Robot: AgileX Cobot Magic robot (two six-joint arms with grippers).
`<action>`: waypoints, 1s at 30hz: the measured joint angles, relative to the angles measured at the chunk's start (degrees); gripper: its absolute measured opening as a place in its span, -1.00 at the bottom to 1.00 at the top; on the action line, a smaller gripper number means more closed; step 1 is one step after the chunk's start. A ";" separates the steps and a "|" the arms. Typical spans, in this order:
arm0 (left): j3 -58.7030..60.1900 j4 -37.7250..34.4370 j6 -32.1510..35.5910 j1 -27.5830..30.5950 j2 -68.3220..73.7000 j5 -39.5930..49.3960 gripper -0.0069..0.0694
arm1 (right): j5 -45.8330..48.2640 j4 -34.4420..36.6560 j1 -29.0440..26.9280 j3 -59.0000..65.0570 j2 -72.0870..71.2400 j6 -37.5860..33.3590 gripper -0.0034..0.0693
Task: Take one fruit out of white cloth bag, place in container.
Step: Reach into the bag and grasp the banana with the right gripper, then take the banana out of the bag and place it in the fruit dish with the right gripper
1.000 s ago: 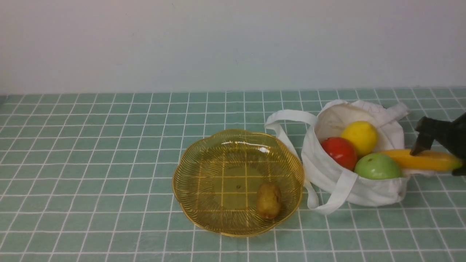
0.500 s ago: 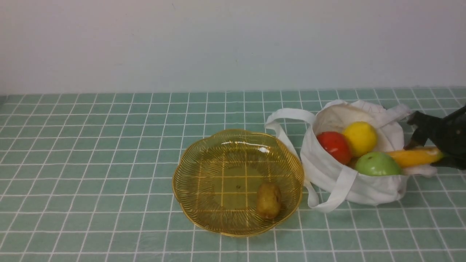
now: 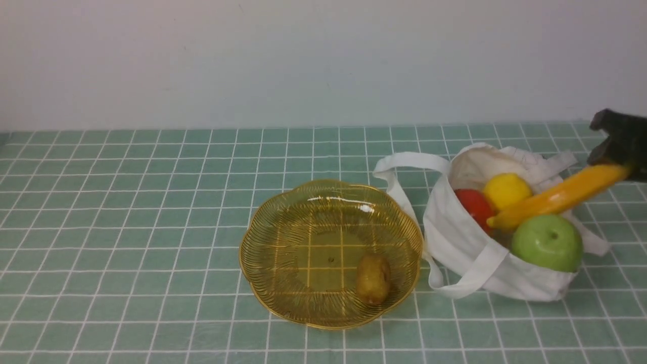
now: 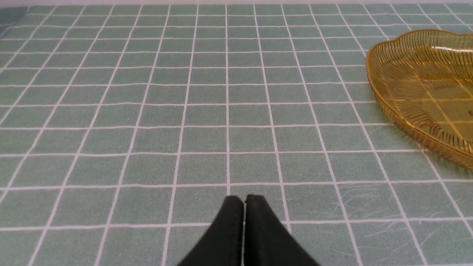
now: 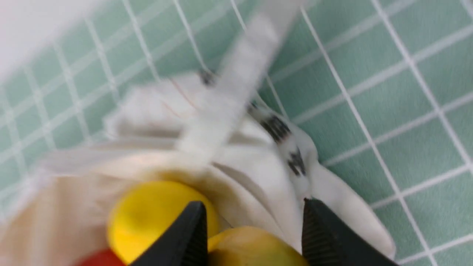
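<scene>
The banana (image 3: pixel 556 197) hangs tilted above the white cloth bag (image 3: pixel 470 253). Its raised end is held by my right gripper (image 3: pixel 619 162) at the right edge, and its lower end still points into the bag's mouth. In the right wrist view the black fingers (image 5: pixel 321 229) of the right gripper (image 5: pixel 253 207) flank the banana (image 5: pixel 251 247), shut on it above the blurred bag (image 5: pixel 258 166). The amber dish (image 3: pixel 252 273) sits left of the bag. My left gripper (image 4: pixel 244 199) is shut and empty, low over the tablecloth, with the dish (image 4: pixel 406 122) off to one side.
A brown kiwi (image 3: pixel 373 279) lies in the dish. A lemon (image 3: pixel 505 189), a red fruit (image 3: pixel 472 205) and a green apple (image 3: pixel 548 242) remain in the bag, whose strap (image 3: pixel 404 164) loops toward the dish. A pale wall stands behind the table.
My right gripper has risen with the banana, tipping its held end up out of the bag. The bag has shifted slightly right and the green apple has rolled toward its right front.
</scene>
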 joint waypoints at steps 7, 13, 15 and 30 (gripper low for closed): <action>0.00 0.00 0.00 0.00 0.00 0.00 -0.84 | 4.02 -4.60 0.00 -4.62 -9.55 0.00 -0.05; 0.00 0.00 0.00 0.00 0.00 0.00 -0.84 | 9.68 -1.36 0.31 -8.61 -15.12 -0.82 -0.05; 0.00 0.00 0.00 0.00 0.00 0.00 -0.84 | 13.57 2.09 2.86 -8.67 -16.52 -3.95 -0.05; 0.00 0.00 0.00 0.00 0.00 0.00 -0.84 | -3.54 12.01 36.74 -7.35 3.29 -15.00 -0.06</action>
